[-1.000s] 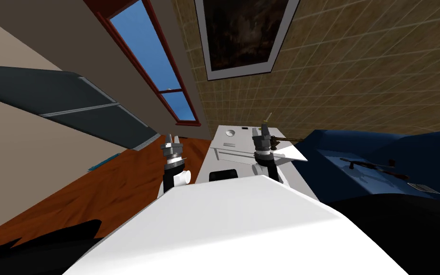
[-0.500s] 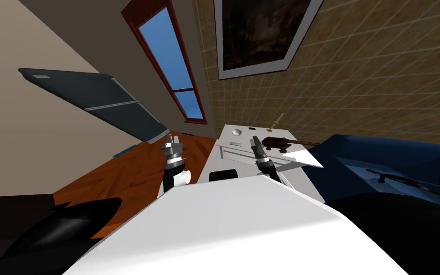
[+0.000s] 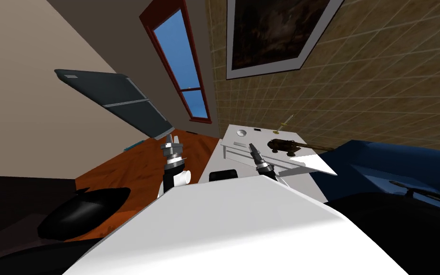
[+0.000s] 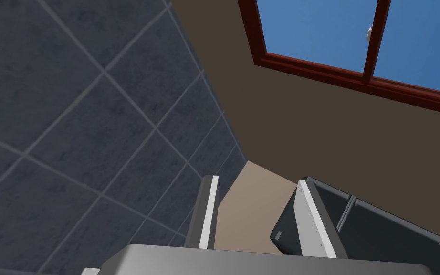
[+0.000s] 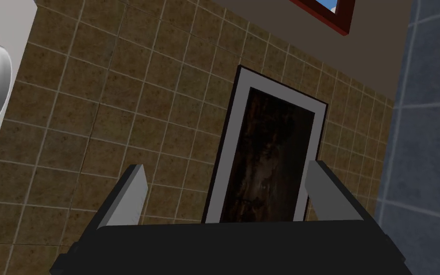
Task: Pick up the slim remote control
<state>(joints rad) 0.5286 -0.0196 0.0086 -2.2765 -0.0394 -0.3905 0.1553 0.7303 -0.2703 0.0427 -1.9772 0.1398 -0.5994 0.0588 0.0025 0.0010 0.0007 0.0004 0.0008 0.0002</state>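
Left tool, blades narrowly parted and empty, hangs unchanged beyond the left edge of the white desk. Slim grey remote control lies flat near the desk's far left corner, beside a bowl, untouched. Right tool, released, has sunk from upright to a lean, tips near the remote. The head camera has swung.

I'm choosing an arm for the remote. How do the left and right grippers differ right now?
The left gripper hangs over the wood floor, beside the table; the right gripper is over the table, near the slim grey remote. The left's fingers stand closer together than the right's. Both are open and empty.
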